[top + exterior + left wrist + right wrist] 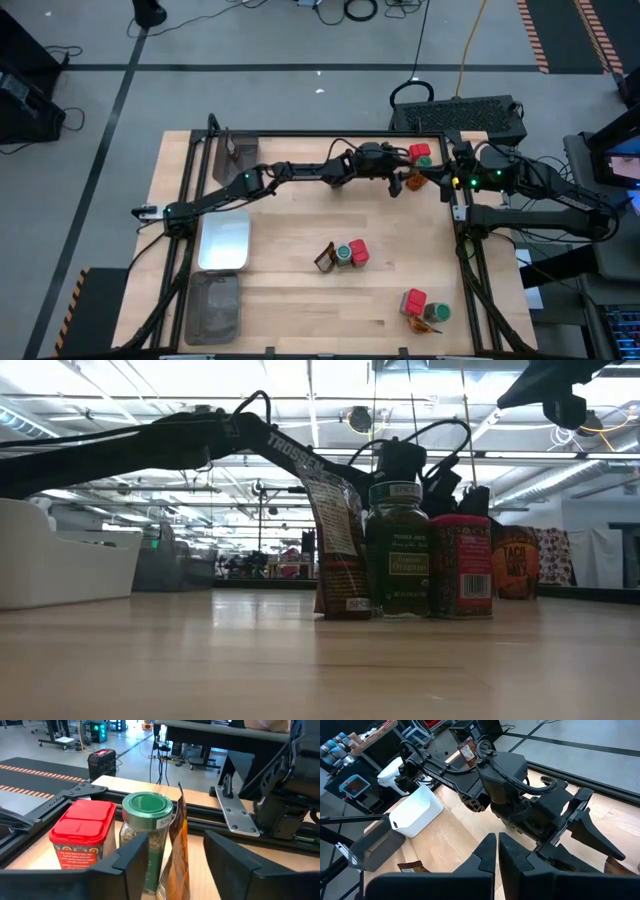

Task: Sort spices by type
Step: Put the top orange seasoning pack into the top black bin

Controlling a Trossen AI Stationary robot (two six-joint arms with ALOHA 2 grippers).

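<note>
High view: your left gripper [405, 180] reaches across to the far right corner of the wooden table [290, 300], beside a cluster of a red box [418, 151], a green-lidded jar [425, 161] and an orange sachet [417, 182]. It is the nearer arm to that sachet. Two more mixed clusters sit mid-table [345, 254] and near the front right [423, 307]. A white tray [224, 241] and a grey tray [212, 305] lie on the left.

Low view: the mid-table trio stands upright and touching: a crinkly brown sachet [337, 550], a glass jar [397, 550], a red packet [461, 565]. An orange taco sachet [515, 563] stands farther back.

Left wrist view: the standing sachet [178, 855] sits edge-on between the left fingers [135, 865], its long axis vertical. The jaws stand partly open around it; you cannot tell whether they touch it yet. Jar [146, 840] and red plastic box [82, 837] stand just beyond, the jar touching the sachet, so closing may nudge it.

Right wrist view: your right gripper [497, 852] hangs shut and empty above the table, looking onto the left arm's wrist.
</note>
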